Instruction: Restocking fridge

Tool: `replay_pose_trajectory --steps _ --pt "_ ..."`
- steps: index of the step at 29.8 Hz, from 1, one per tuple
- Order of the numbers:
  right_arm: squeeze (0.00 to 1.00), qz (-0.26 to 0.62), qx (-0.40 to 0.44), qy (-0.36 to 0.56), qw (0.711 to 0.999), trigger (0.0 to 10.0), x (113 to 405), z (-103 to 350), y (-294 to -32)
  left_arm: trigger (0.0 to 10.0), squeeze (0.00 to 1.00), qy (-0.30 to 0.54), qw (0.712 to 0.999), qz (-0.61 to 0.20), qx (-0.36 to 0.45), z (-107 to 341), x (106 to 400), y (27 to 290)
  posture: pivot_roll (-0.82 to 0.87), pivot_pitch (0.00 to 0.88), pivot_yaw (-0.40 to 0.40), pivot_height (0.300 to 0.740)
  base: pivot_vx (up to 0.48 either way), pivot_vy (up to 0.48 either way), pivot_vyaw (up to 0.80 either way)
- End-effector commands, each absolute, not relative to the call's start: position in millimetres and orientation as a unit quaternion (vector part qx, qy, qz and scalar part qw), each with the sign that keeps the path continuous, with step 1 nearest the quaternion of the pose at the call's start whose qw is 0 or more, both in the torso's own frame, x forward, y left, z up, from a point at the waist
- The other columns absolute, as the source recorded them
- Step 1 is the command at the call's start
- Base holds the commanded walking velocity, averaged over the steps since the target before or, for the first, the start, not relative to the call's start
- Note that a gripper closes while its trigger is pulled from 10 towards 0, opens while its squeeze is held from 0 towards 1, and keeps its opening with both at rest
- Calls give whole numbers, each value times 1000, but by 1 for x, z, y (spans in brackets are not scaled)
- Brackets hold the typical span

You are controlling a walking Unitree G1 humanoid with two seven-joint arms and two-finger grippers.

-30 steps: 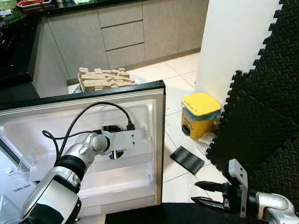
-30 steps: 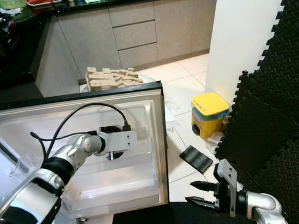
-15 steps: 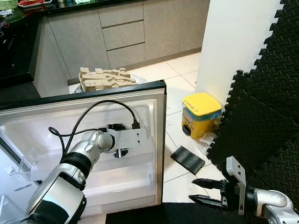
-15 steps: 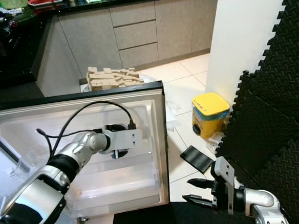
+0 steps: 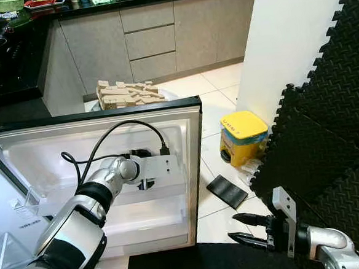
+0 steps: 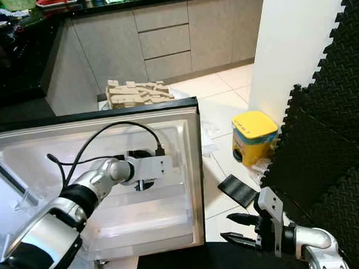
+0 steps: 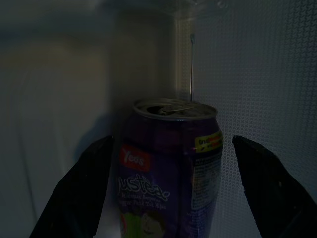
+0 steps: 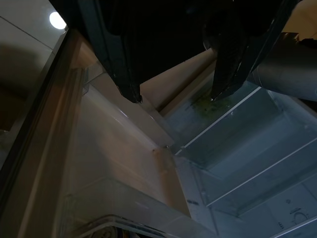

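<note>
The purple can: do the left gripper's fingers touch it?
Apart. In the left wrist view, the purple can stands between the left gripper's open fingers, with a gap on each side.

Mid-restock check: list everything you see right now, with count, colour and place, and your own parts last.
Fridge door: one, white inside, swung open ahead.
Can: one, purple, upright on the door shelf, between the left claw's fingers, not gripped.
Tub: one, yellow lid, on the floor right of the door.
Flat pad: one, black, on the tiles by the tub.
Foam mats: several, black, at right.
Blocks: a beige pile beyond the door.
Cabinets: grey, behind.
Left claw: open, in the door shelf.
Right claw: open, low at right.
</note>
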State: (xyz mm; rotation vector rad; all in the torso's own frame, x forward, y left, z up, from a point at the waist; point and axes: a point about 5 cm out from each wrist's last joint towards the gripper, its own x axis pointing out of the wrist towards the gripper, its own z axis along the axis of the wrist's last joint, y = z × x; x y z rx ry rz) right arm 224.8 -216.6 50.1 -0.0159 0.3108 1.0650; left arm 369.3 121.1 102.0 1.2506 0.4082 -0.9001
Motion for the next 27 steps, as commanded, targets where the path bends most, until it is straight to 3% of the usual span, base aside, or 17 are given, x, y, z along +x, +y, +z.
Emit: replay_pose_trajectory --steps 1,12,13,15,16,19,20,27 --pt "0 506 -7 147 850 10000 224 51 -216 10000 0 188 689 -410 567 99 368 115 -90 10 50 740 0 0 0" --pt "0 501 -11 144 853 10000 224 53 -216 10000 0 188 690 -413 564 95 366 108 -96 13 56 740 0 0 0" --pt "0 500 -12 143 854 10000 224 53 -215 4392 0 188 690 -414 563 95 366 107 -95 13 56 740 0 0 0" --pt "0 500 -12 143 854 10000 224 53 -215 4392 0 188 690 -414 563 95 366 107 -95 13 56 740 0 0 0" --pt "0 497 -13 143 856 10000 225 53 -216 0 0 188 690 -413 564 95 367 107 -94 13 56 740 0 0 0" --pt "0 495 -15 143 857 10000 226 53 -216 392 0 186 690 -410 566 96 367 108 -92 12 55 740 0 0 0" --pt "0 495 -15 142 857 10000 227 54 -215 10000 0 185 691 -407 568 98 368 109 -92 13 55 740 0 0 0" --pt "0 493 -16 141 858 10000 228 54 -215 10000 0 174 700 -400 566 104 372 109 -90 11 54 740 0 0 0"
